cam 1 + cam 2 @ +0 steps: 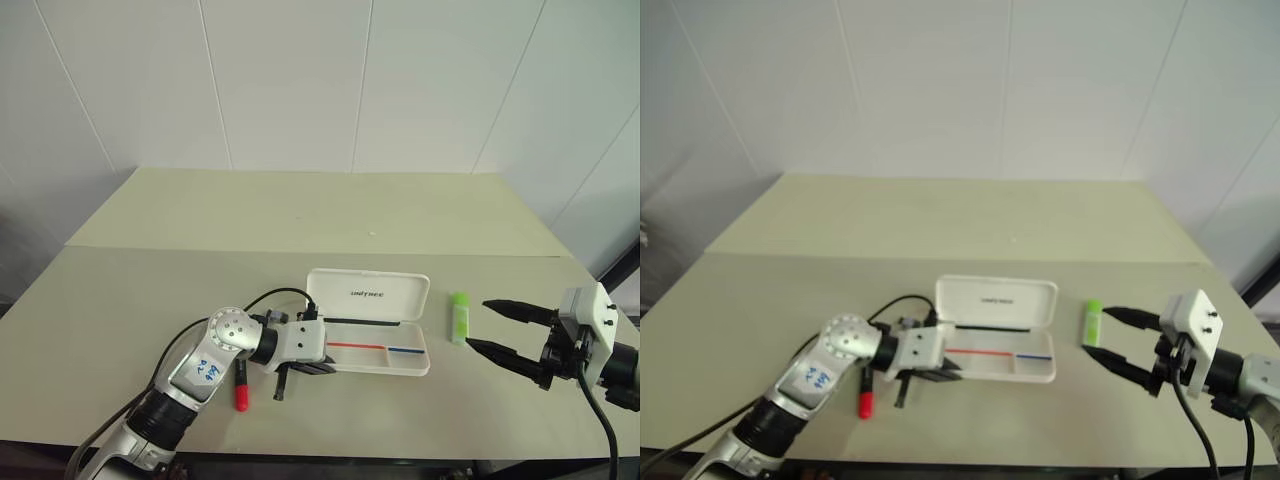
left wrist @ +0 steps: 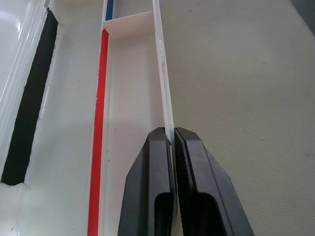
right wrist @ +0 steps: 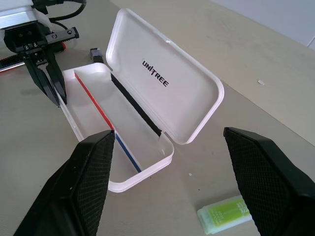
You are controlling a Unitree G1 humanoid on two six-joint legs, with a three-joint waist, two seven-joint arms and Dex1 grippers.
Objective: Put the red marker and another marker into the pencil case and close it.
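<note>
On table (image 1: 150, 290): one open pencil case (image 1: 375, 330), two markers; left gripper (image 2: 172, 142) closed, right gripper (image 1: 492, 325) wide.

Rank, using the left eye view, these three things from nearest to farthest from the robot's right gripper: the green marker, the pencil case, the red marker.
1. Green marker: just beside the right gripper, toward the case.
2. Pencil case: lying open mid-table, past the green marker.
3. Red marker: on the table beyond the case's far end, by the left arm.
</note>
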